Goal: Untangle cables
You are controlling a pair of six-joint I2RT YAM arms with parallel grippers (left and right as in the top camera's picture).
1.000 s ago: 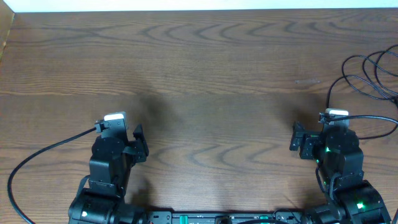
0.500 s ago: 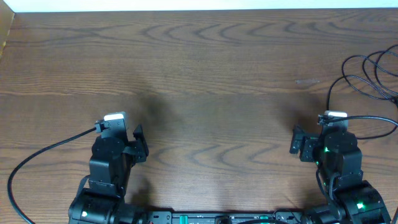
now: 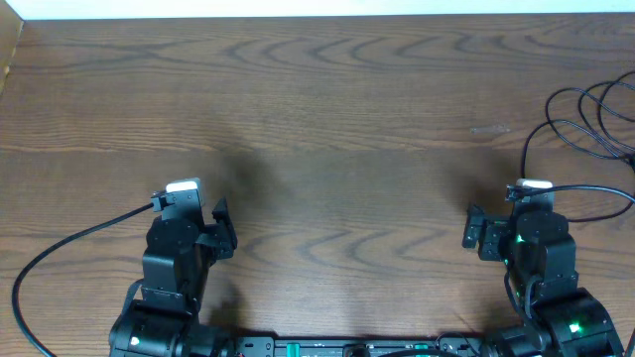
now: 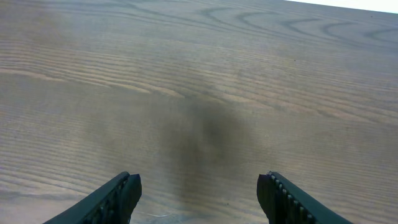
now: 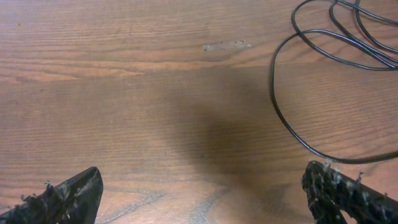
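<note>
Thin black cables (image 3: 536,132) lie in loose overlapping loops at the table's far right edge, running out of the overhead view. In the right wrist view one loop of the cables (image 5: 272,81) curves down across the wood toward my right finger (image 5: 348,193) and runs past it out of view. My right gripper (image 5: 202,190) is open wide over bare wood with nothing between its fingers. My left gripper (image 4: 199,190) is open too, well above bare table near the front left, far from the cables.
A thicker black arm cable (image 3: 60,243) trails from the left arm (image 3: 179,258) to the near left edge. The right arm (image 3: 536,253) sits at the front right. A pale scuff (image 5: 227,45) marks the wood.
The right arm has drawn back very slightly toward the near edge. Nothing else has moved.
</note>
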